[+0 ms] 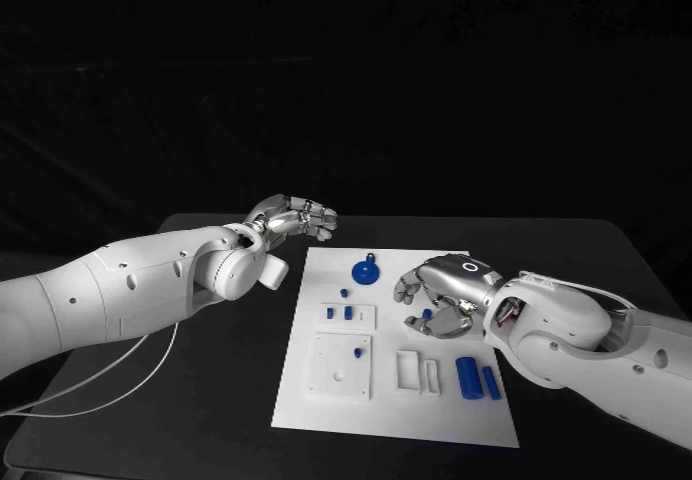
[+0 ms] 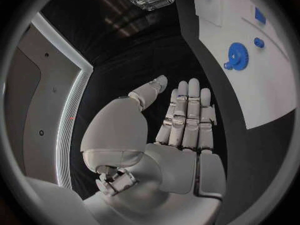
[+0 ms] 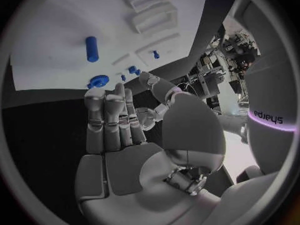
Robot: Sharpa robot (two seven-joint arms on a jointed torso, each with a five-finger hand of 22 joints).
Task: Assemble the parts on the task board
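The board (image 1: 397,400) lies flat in the middle of the desk (image 1: 216,420), with the blue parts spread over it: a gear (image 1: 366,270) near its far edge, small pegs (image 1: 340,312) on a white block just nearer, and 2 cylinders (image 1: 477,378) lying side by side towards the near right corner. White blocks (image 1: 342,367) sit at mid-board.

The right hand (image 1: 440,292) hovers low over the board's right half, just beyond the cylinders and beside the gear. The head view shows its fingers curled downward, and the wrist view shows them apart with nothing between them. The left hand (image 1: 296,218) is off the board, raised past its far left corner, with its fingers loosely apart and empty.

By my reading, no part is in hand yet, so the step is a first pick by the right hand. The next move calls for lowering onto 1 part, probably a small blue peg, and closing the fingers around it without knocking its neighbours.
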